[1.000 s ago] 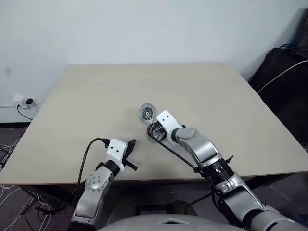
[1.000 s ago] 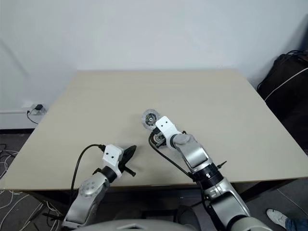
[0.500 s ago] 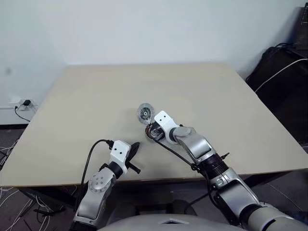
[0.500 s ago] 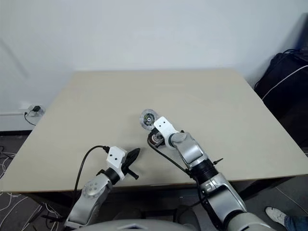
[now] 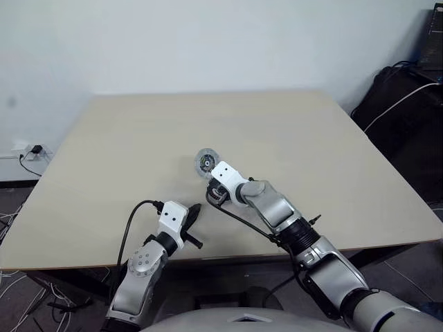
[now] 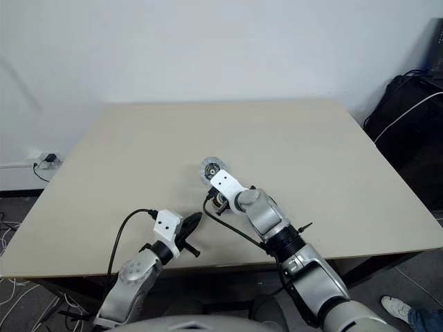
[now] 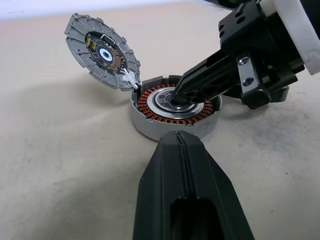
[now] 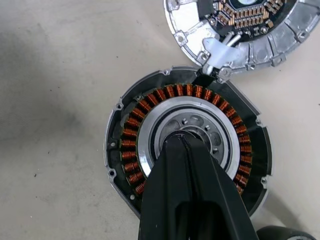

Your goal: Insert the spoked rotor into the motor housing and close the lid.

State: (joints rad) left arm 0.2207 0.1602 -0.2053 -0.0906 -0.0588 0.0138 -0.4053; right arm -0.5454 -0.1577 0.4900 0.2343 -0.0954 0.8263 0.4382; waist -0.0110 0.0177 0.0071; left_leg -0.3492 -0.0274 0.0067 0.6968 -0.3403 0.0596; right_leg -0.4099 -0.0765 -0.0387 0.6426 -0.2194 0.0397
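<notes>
We found the motor housing [image 7: 172, 112] resting on the beige surface [image 5: 138, 138], near its front middle, with its ring of copper windings open to view and a silver part with small holes sitting in the centre. The lid [image 7: 102, 51] stood tilted up at the housing's far edge, joined to it by a small white link, its inner face with copper contacts turned toward us. Our right pincer [image 8: 181, 142] was drawn fully together, holding nothing, and its tips were pressed down onto the centre of the housing. We could not make out a black spoked rotor apart from the central piece, so we judged that it either lay seated under those tips or was hidden by them. Our left pincer [image 7: 178, 142] was likewise closed and empty, hovering just short of the housing's near rim. We took the step in hand to be the seating of the centre part by pushing. The next move, as we judged it, called for lifting the right tips clear and then tipping the raised lid down over the windings, with the left pincer steadying the rim.
</notes>
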